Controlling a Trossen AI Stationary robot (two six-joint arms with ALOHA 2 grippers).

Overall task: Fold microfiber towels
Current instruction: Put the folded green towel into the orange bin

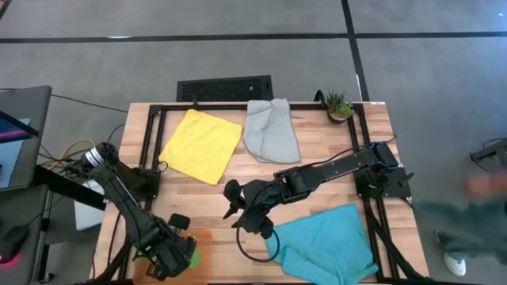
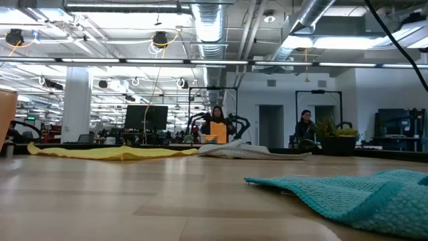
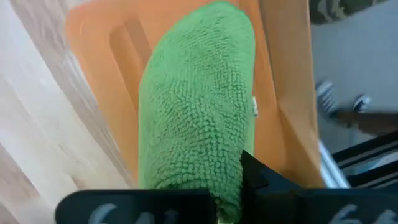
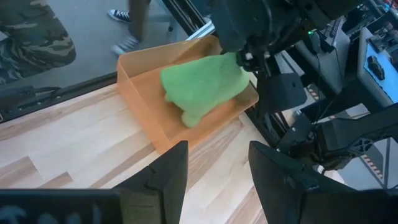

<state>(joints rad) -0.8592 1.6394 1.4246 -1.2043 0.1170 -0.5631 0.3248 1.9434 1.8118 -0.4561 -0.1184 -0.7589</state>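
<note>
Counting four soft microfiber towels in all. One yellow square towel spread flat near the table's far edge. One light grey towel rumpled just beside it. One turquoise-blue towel, the largest, bunched at the near right corner. One green towel draped into one flat orange rectangular tray at the near left corner. One small potted green plant at the far right corner. Two dark arms.
</note>
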